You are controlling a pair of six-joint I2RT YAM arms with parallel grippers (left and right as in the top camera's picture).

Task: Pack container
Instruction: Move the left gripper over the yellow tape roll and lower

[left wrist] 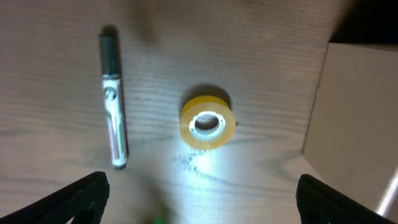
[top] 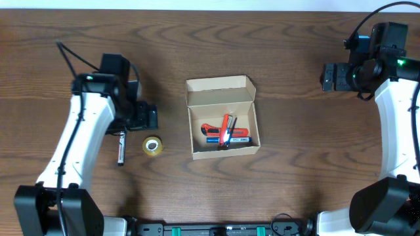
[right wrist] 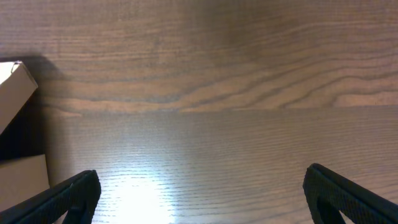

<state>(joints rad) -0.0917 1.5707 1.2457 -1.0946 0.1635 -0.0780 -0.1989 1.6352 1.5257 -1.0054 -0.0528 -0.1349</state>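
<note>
The left gripper (left wrist: pixel 202 186) hangs open and empty over a marker (left wrist: pixel 113 106) and a yellow tape roll (left wrist: pixel 207 122). Both lie on the table beside the box (top: pixel 220 97), so packing looks unfinished. The box sits mid-table, lid up, holding red and blue items (top: pixel 223 133) too jumbled to name. The right gripper (right wrist: pixel 202 186), spread wide, holds nothing.

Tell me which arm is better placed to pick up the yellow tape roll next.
Left. The left gripper, open, hovers by the tape roll and marker. The right gripper sits beyond the container, far from them.
</note>
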